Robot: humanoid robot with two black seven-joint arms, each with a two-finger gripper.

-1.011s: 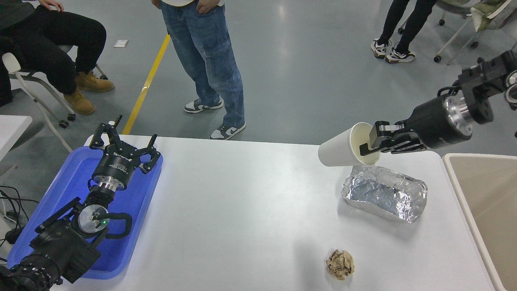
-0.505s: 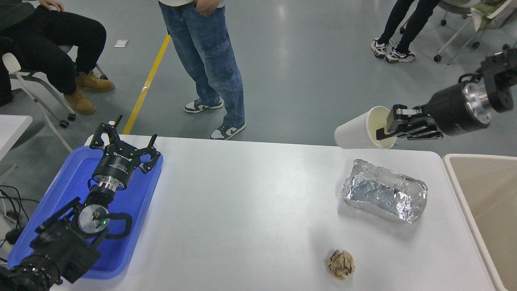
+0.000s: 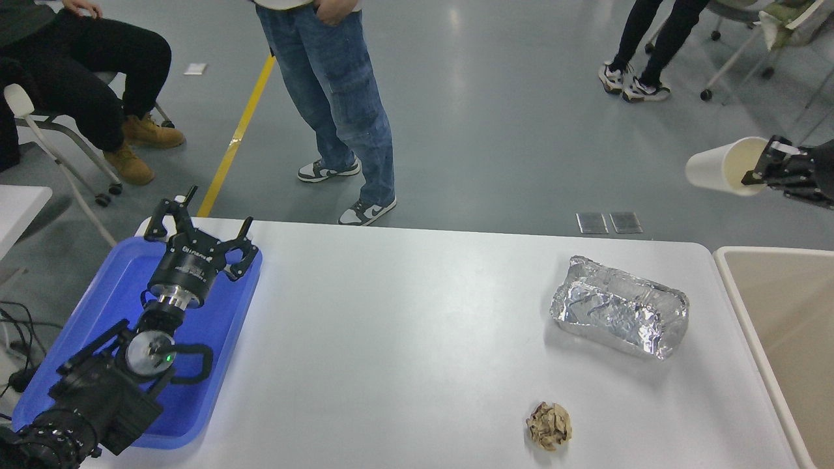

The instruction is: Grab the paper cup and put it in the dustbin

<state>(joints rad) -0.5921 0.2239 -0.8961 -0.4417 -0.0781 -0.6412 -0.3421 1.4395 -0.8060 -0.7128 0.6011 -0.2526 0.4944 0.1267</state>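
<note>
My right gripper (image 3: 759, 170) is shut on the rim of the white paper cup (image 3: 720, 167) and holds it on its side, high in the air at the right edge, beyond the table's far right corner. The cup's mouth faces right towards the gripper, showing its cream inside. The beige dustbin (image 3: 782, 306) with a pale rim stands past the table's right edge, below and nearer than the cup. My left gripper (image 3: 195, 225) is parked open over the blue tray at the lower left.
A crinkled silver foil tray (image 3: 619, 305) lies on the white table (image 3: 391, 326) at the right. A crumpled brown paper ball (image 3: 548, 425) lies near the front. The blue plastic tray (image 3: 117, 312) sits at the left. People stand and sit beyond the table's far side.
My right gripper has carried the cup to the right, from over the foil tray to the picture's right edge, above the bin's far end. The left arm has not moved.
</note>
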